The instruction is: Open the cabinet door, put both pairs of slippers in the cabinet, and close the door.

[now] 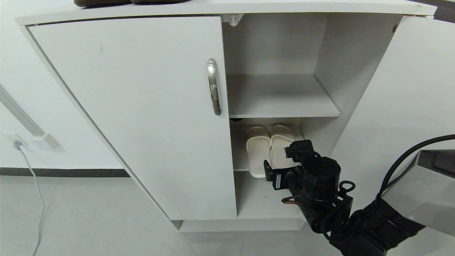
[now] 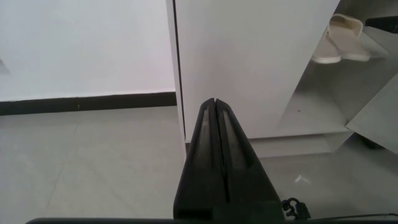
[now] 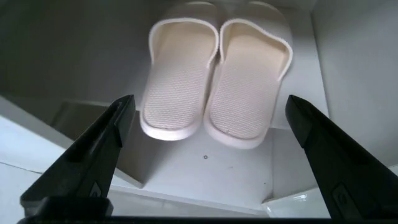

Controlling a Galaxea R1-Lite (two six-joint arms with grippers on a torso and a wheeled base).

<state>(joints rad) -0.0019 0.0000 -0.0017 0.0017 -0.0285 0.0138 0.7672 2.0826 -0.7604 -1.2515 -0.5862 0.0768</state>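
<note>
Seeing cream slippers (image 1: 269, 149) lying side by side on the middle shelf of the cabinet (image 1: 249, 6), heels overhanging the shelf's front edge in the right wrist view. Noting right gripper (image 1: 284, 160) hovering just outside that shelf, fingers spread wide, gripping nothing. Catching left gripper (image 2: 214, 124) clenched tight, empty, low before the cabinet's closed left door (image 1: 124, 106). Spotting right door (image 1: 408, 99) standing open, and dark objects (image 1: 124, 1) sitting on the cabinet top.

bright even light, soft shadows inside cabinet (image 1: 277, 46), edges bowed.
</note>
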